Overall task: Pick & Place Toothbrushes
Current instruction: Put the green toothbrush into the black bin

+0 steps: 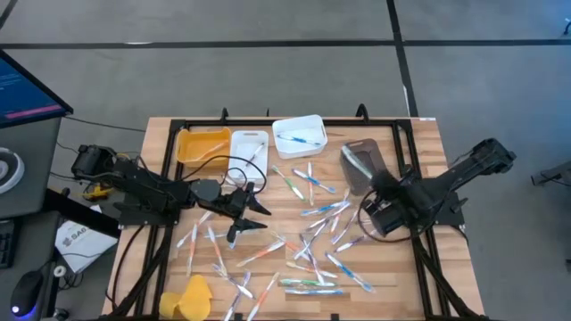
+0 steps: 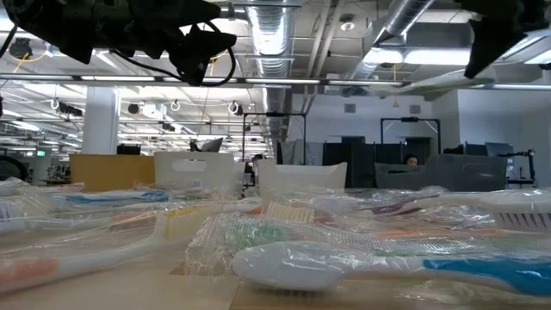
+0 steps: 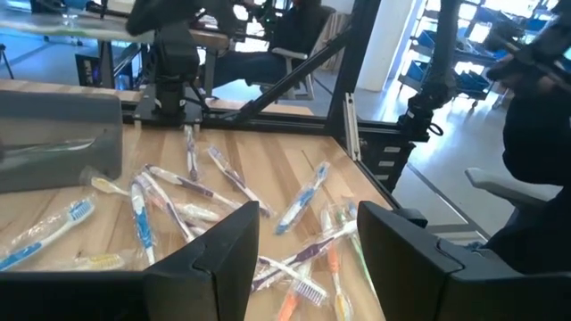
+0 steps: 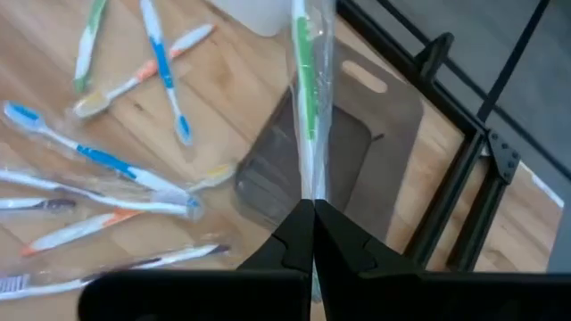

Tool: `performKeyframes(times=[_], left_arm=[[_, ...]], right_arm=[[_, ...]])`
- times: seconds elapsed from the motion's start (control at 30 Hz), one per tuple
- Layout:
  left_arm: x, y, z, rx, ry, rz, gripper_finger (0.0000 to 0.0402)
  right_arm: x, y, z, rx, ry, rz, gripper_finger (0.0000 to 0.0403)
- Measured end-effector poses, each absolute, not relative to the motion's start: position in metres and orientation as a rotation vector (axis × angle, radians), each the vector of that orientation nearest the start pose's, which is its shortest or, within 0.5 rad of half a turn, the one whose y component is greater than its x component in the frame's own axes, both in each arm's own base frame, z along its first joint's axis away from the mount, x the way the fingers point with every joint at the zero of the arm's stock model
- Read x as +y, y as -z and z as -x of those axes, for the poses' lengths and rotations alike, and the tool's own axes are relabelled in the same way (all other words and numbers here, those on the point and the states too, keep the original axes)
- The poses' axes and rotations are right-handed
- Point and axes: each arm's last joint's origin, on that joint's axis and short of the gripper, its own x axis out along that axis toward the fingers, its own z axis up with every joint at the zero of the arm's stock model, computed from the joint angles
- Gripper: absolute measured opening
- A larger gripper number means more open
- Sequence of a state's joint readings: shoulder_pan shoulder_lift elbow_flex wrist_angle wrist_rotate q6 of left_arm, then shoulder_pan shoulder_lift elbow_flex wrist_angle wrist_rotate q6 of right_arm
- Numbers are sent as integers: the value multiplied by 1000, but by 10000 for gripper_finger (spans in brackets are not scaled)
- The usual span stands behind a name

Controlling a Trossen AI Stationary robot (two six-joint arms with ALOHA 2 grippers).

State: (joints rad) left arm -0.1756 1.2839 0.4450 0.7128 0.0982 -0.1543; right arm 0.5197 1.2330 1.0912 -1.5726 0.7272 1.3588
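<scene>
Right wrist view shows the right gripper [image 4: 313, 214] pinched shut on a green wrapped toothbrush [image 4: 306, 89], carrying it above the grey bin [image 4: 375, 134]. Next comes release there. At nine o'clock, the left gripper [image 1: 243, 214] hovers open-jawed over scattered toothbrushes [image 1: 312, 245].

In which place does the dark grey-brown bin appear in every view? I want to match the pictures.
High view: the grey-brown bin is right of centre, beside the right arm.
Low view: I cannot tell it for sure.
Left wrist view: at the left edge.
Right wrist view: in the centre, behind the wrapped green toothbrush.
Shared landmark: the black frame rail beside the bin, also seen in both wrist views.
</scene>
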Motion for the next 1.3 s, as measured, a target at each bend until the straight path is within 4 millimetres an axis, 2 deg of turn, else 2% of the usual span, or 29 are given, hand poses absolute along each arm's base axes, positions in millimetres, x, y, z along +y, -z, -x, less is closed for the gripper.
performKeyframes(times=[0.17, 0.33, 0.63, 1.0, 1.3], left_arm=[[-46, -202, -245, 147, 263, 148, 186], [-45, -202, -245, 146, 252, 148, 186], [-40, -202, -246, 141, 196, 147, 186], [-40, -201, -246, 154, 195, 146, 186], [-40, -201, -246, 160, 195, 146, 186]], right_arm=[[53, -276, -136, 915, 967, -203, 0], [43, -259, -129, 910, 964, -245, 0], [29, -239, -140, 926, 936, -256, 0], [14, -205, -147, 1002, 909, -323, 0], [5, -195, -148, 1022, 909, -357, 0]])
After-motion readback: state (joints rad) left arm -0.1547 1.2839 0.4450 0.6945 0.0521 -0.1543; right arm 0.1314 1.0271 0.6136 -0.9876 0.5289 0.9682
